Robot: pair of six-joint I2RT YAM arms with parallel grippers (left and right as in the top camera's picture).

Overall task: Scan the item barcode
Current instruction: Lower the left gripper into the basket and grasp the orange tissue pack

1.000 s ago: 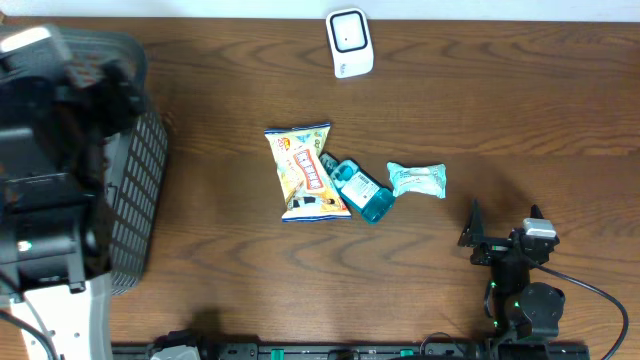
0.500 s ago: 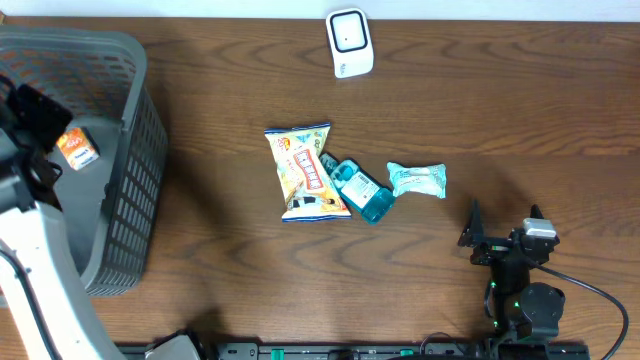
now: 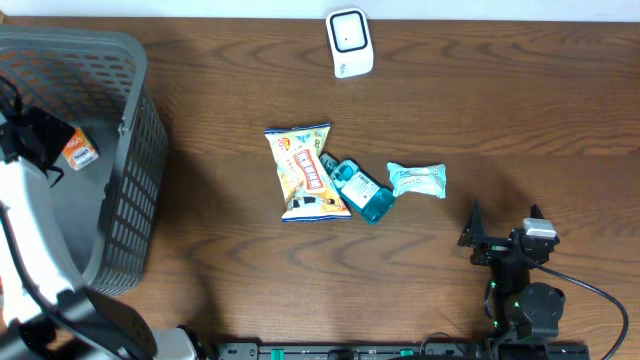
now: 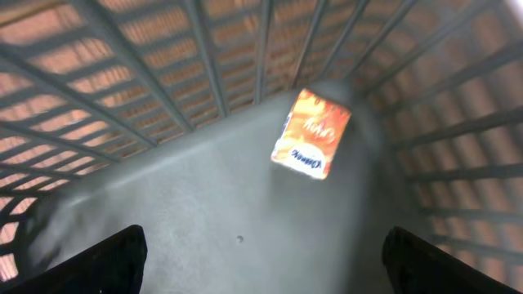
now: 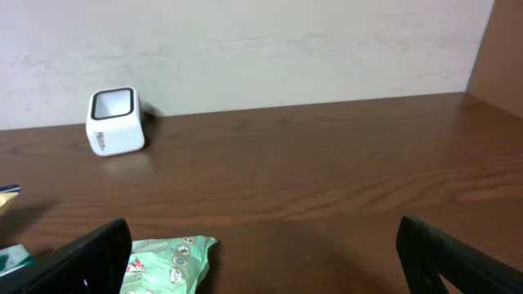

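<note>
Dark wood tabletop fills the overhead view, with a strip of pale wall along the top edge. At top centre stands the white barcode scanner (image 3: 349, 42), its dark window facing up. Three items lie in a loose row mid-frame: a yellow snack bag (image 3: 305, 172), a blue bottle (image 3: 360, 190) touching the bag's lower right edge, and a green-and-white packet (image 3: 417, 180) just beside the bottle on its right.

A fourth item, a small orange packet (image 3: 78, 150), is at the far left of the frame inside the grey basket (image 3: 140, 180). In the left wrist view it sits tilted in the upper middle of the frame, close to the basket's far corner (the picture is too blurred to read its print). The left gripper (image 4: 261, 265) hangs over the basket with its jaws spread wide and nothing between them; its dark fingers (image 4: 90, 265) show at the bottom corners, well apart from the packet.

The right gripper (image 5: 265, 261) is at the lower right of the overhead frame, well above the table, jaws also wide and holding nothing. Its camera sees the green-and-white packet near the lower left and the scanner far back by the wall.
</note>
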